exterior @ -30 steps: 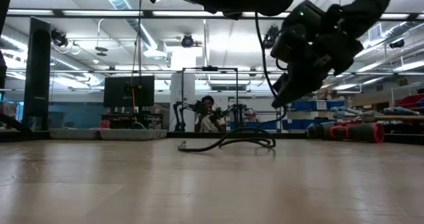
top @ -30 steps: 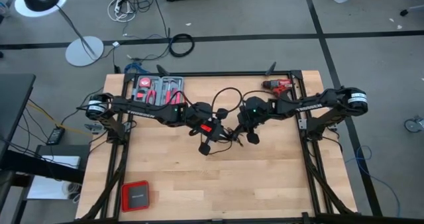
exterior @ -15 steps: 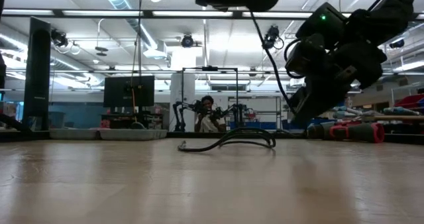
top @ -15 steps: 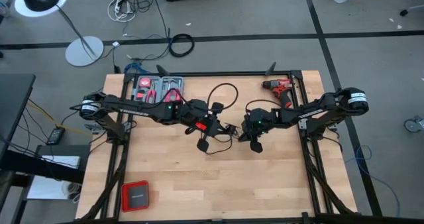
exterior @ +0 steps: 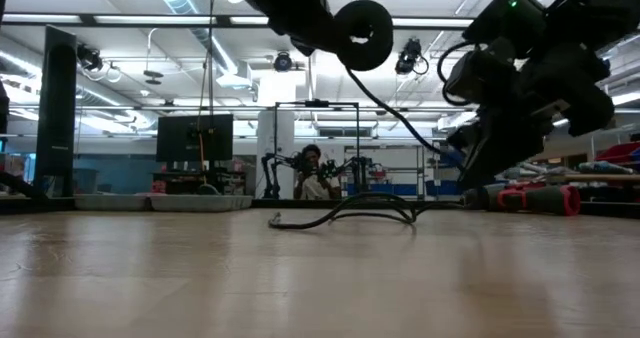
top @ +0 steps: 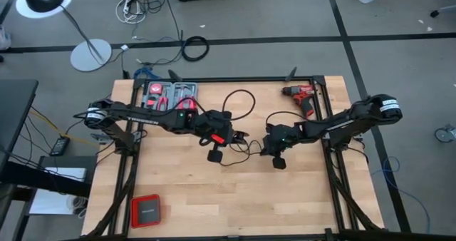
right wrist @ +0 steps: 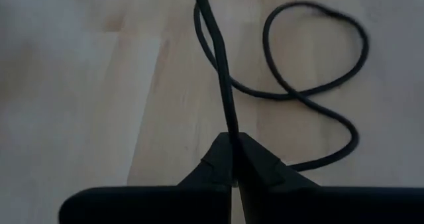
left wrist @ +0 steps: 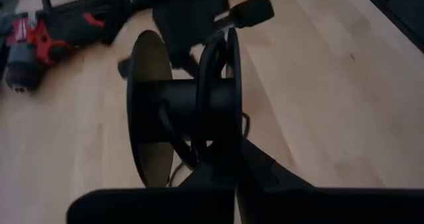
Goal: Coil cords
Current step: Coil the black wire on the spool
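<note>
Since a second ago, both arms have drifted slightly apart. Left gripper (left wrist: 222, 159) is pinched on a black spool (left wrist: 185, 108); right gripper (right wrist: 230, 163) pinches the cord (right wrist: 311, 98), which loops across the wood between them.

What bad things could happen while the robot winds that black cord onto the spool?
1. The right gripper pinches the cord only at the very tips of its jaws, so a tug might pull it free.
2. The slack lies in crossing loops on the table; they could snag or knot.
3. The left gripper holds the spool by one edge, so a pull might tilt it or let it slip.
</note>
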`<state>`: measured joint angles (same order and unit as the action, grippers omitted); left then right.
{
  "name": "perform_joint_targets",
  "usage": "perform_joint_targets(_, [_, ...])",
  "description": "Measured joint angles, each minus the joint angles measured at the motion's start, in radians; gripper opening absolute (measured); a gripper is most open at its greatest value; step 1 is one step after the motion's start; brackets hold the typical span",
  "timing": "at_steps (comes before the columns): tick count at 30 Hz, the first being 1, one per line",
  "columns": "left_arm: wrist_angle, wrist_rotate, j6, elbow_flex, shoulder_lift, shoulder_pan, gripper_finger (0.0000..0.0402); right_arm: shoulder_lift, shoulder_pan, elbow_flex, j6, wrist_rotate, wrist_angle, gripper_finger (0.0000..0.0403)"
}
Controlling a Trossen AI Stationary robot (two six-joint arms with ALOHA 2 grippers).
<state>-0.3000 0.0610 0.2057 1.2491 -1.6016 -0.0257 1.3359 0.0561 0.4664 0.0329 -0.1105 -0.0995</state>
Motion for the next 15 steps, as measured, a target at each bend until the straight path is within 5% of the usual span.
perform_joint_targets(9, [-0.046,0.005,-0.18,0.002,0.0,0.0,0.0,-0.183,0.047,0.0,0.028,0.103,0.151,0.0003])
perform_joint_targets(15, [-0.199,0.019,-0.15,0.068,0.0,-0.035,0.0,-0.304,0.106,0.0,0.068,0.251,0.215,0.0004])
